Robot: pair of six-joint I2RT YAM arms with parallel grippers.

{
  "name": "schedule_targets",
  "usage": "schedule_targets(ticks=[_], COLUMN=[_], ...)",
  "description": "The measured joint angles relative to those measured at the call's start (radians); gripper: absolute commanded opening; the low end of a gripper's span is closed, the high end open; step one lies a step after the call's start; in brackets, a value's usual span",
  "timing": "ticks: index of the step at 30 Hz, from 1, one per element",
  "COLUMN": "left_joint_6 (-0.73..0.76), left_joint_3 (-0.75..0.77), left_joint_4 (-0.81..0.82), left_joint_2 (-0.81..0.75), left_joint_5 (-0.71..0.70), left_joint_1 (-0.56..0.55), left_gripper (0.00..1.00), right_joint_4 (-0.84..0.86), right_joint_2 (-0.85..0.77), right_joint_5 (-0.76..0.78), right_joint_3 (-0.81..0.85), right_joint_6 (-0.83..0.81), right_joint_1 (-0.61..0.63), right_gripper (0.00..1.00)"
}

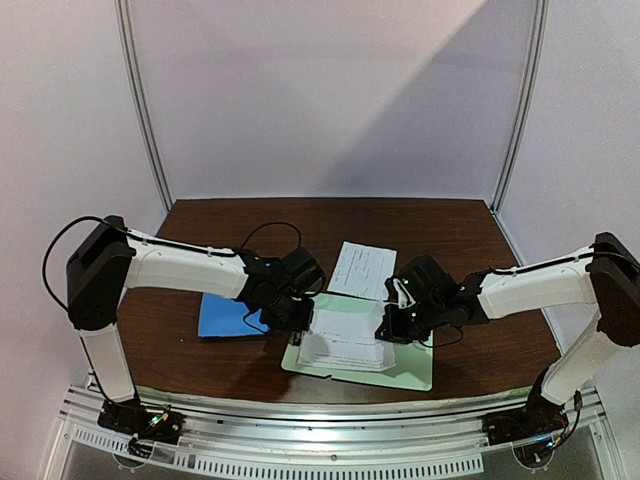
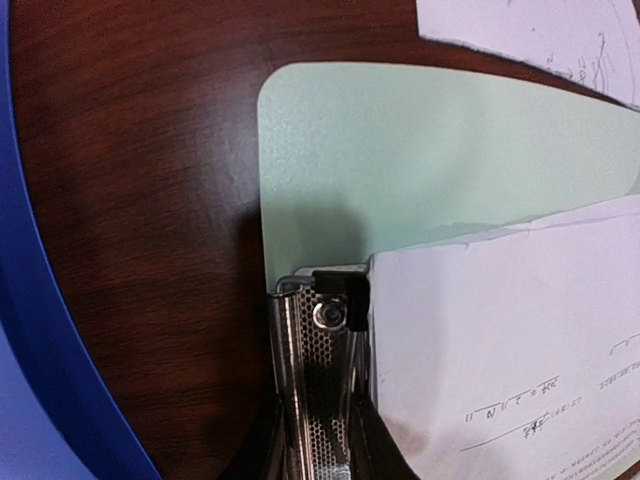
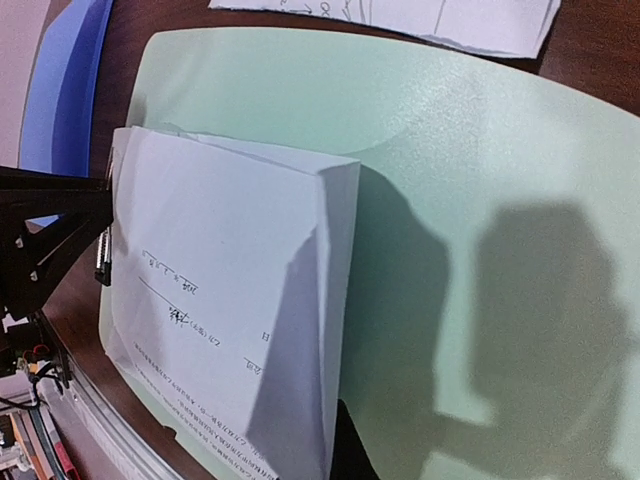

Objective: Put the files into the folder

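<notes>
The folder (image 1: pixel 228 315), left of centre, is bright blue. The clipboard (image 1: pixel 405 372) is pale green, and its metal clip (image 2: pixel 318 400) is silver with a dotted, perforated pattern. The files (image 1: pixel 362 270) are white with faint dark lines of print. The surface (image 1: pixel 450 230) is dark reddish-brown with wood grain.

Your table (image 2: pixel 150 200) was dark wood, glossy-grained; the clipboard (image 2: pixel 430 150) smooth matt plastic, its clip (image 2: pixel 315 380) shiny perforated metal — the sheet (image 3: pixel 220 300) white matt paper, creased — and the folder (image 2: pixel 40 380) sleek blue plastic.
</notes>
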Motion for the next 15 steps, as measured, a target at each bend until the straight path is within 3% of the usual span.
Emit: schedule_targets(ticks=[15], left_joint_6=[-0.012], left_joint_3=[-0.034], left_joint_4=[0.056], left_joint_2=[-0.017], left_joint_5=[0.025], left_joint_1=[0.006], left_gripper=[0.0], right_joint_4=[-0.026], right_joint_2=[-0.008], right_joint_5=[0.123], right_joint_3=[0.0], right_joint_6=[0.051], right_joint_1=[0.005], right_gripper=[0.0])
